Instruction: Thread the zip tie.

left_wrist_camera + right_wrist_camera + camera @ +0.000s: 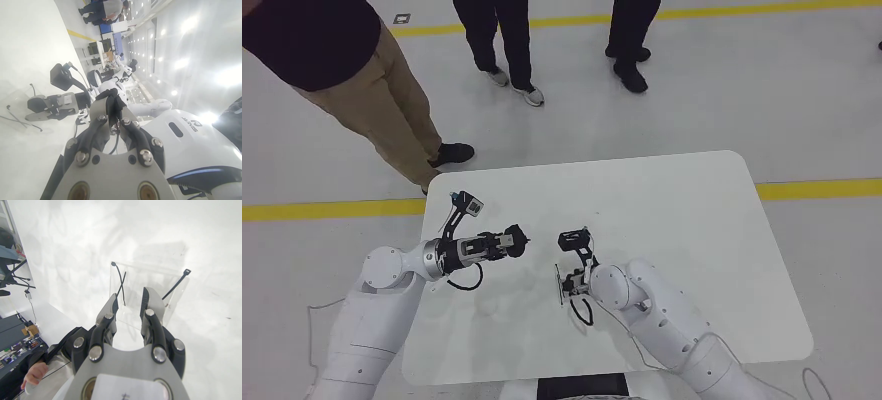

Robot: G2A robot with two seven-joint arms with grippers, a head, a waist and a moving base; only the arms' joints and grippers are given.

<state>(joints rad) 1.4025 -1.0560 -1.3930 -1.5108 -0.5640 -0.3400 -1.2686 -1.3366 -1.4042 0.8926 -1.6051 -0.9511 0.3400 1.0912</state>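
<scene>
Several black zip ties lie in a clear shallow tray on the white table. Two of them cross, and a third zip tie leans over the tray's side. My right gripper hangs open just above the tray, pointing down, with one finger beside the crossed pair. From the left wrist it shows as the right gripper over the crossed ties. My left gripper is shut, held level left of the tray, also seen as the left gripper. Whether anything thin sits between its black pads is unclear.
The white table stretches far to the right of both arms. Its near edge lies close behind the right arm. The two grippers are about a hand's width apart.
</scene>
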